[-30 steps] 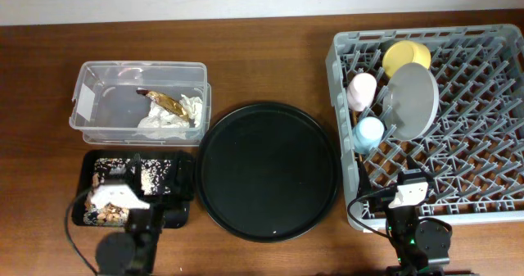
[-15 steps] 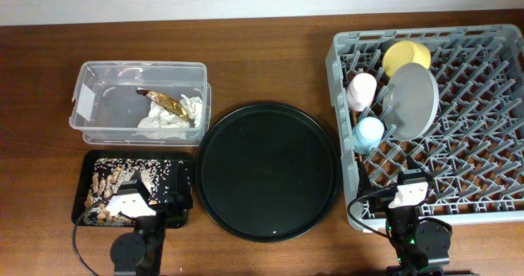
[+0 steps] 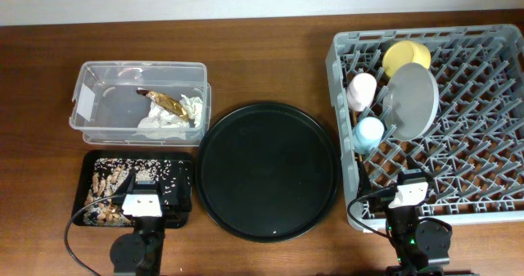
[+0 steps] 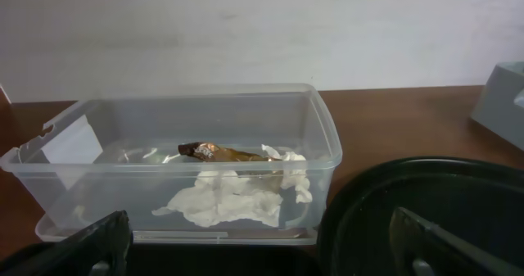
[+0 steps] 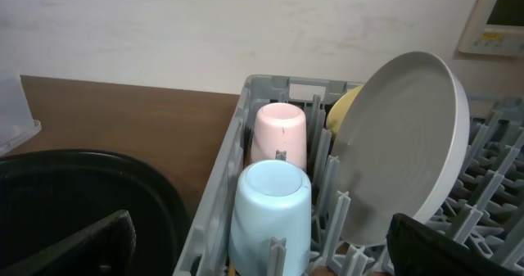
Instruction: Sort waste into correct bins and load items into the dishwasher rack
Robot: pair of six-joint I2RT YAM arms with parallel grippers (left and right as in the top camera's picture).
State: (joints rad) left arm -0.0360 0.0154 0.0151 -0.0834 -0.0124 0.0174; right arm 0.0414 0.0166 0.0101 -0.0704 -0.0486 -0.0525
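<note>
- the left gripper has its fingers released and set wide apart, with nothing between them; in the overhead view it hangs over the near edge of the small black tray.
- the small black tray is at 8 o'clock from the big round tray and holds beige-brown food scraps with rice-like crumbs.
- the clear tub is at 10 o'clock from the round tray; inside it lie crumpled white napkins and a brown peel, which rests on top of them.
- the right gripper is also spread wide and grasps nothing; it is at the near left corner of the grey rack.
- the rack is at 3 o'clock from the round tray on the wooden table.
- in the rack's far left part stand the pink cup and the blue cup, both upside down, with the grey plate on edge just beside them and the yellow bowl at 12 o'clock from the plate.
</note>
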